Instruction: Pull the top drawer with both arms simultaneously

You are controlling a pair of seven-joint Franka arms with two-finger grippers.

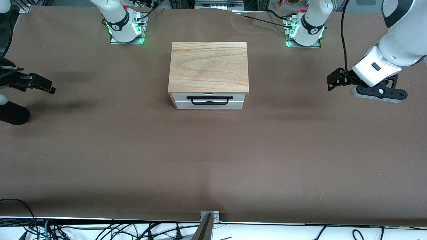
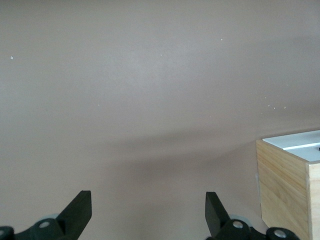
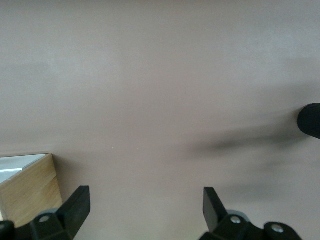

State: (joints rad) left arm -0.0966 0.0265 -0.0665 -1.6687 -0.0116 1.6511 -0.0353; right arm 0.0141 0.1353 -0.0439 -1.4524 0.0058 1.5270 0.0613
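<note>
The wood-topped cabinet [image 1: 208,65] stands mid-table, and its top drawer [image 1: 181,97] looks pushed in. The drawer has a white front and a black bar handle [image 1: 209,97]. My left gripper [image 1: 333,81] hovers over the table toward the left arm's end, open and empty, well apart from the cabinet. My right gripper [image 1: 40,83] hovers open and empty toward the right arm's end. In the left wrist view the open left gripper [image 2: 148,200] frames bare table, with the cabinet [image 2: 285,185] at the edge. The right wrist view shows the open right gripper [image 3: 146,197] and a cabinet [image 3: 27,192] corner.
Both arm bases [image 1: 125,30] [image 1: 305,31] stand along the table edge farthest from the front camera. A black rounded object [image 1: 13,113] lies near the right gripper at the table's end. A metal bracket [image 1: 209,216] and loose cables sit at the edge nearest the camera.
</note>
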